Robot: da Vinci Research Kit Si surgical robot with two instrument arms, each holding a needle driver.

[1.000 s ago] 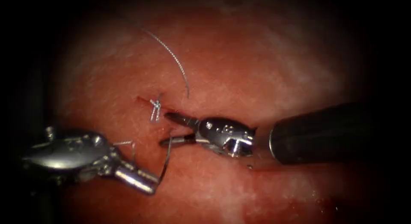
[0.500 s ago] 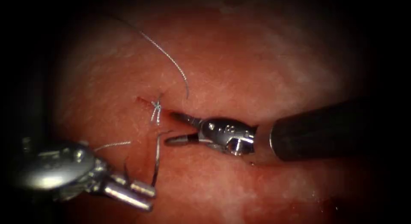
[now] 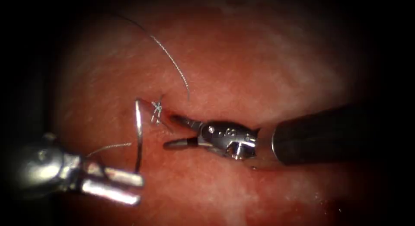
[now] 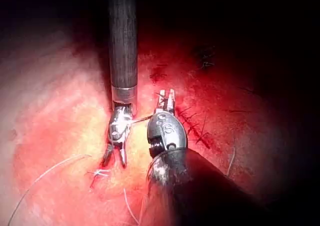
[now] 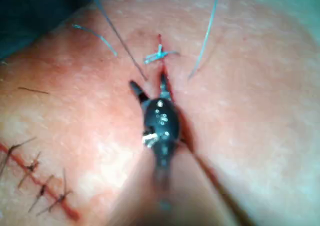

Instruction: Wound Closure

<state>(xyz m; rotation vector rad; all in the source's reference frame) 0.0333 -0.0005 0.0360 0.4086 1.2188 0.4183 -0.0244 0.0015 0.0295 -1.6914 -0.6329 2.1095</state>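
Left tool [image 3: 129,185] fingers clamped on needle [image 3: 138,135] near one end, apparently clear of tissue [image 3: 259,66]; right tool [image 3: 175,131] fingers apart, empty, at cut [image 3: 170,116].

The tissue [image 3: 259,70] carries a knotted stitch [image 3: 156,110] (at the cut's left end) and loose thread [image 3: 173,62].

Left of the cut [image 3: 173,118], the needle [image 3: 138,135] and a knotted stitch [image 3: 156,110] stood between both tools; the tissue [image 3: 259,70] above lay open.
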